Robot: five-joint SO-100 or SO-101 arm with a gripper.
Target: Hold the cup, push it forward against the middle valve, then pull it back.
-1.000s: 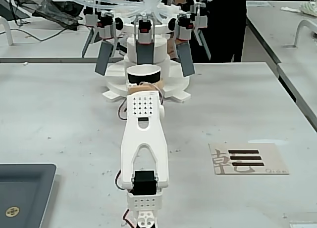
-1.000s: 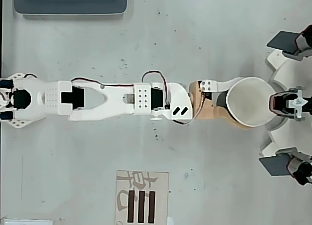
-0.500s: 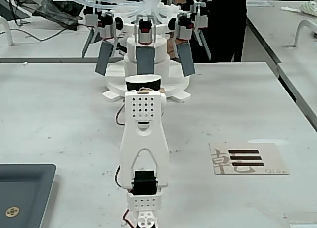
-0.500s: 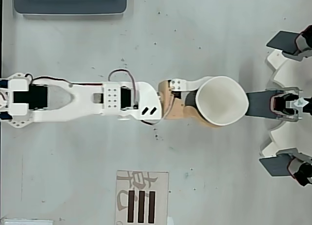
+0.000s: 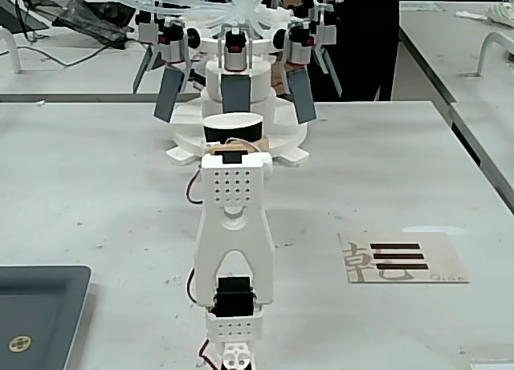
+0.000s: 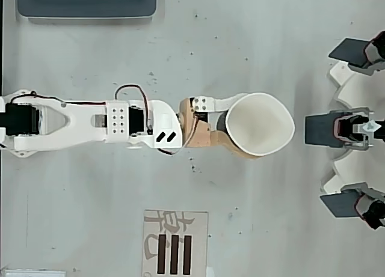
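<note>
My gripper [image 6: 248,125] is shut on the cup [image 6: 272,130], with a white finger [image 6: 224,101] on one side and a tan finger [image 6: 239,151] on the other. The cup's white rim is squeezed out of round. In the fixed view the cup [image 5: 233,132] shows its black wall just beyond the white perforated gripper head [image 5: 233,189], which hides the fingers. The middle valve [image 6: 322,130] stands straight ahead of the cup, with a narrow gap between them in the overhead view. Its upright grey paddle [image 5: 235,93] hangs behind and above the cup's rim.
Slanted grey paddles [image 5: 169,93] [image 5: 301,93] flank the middle valve on a white round stand [image 5: 285,149]. A card with black bars [image 6: 174,244] lies beside the arm. A dark tray [image 6: 87,3] sits on the other side, near the arm's base.
</note>
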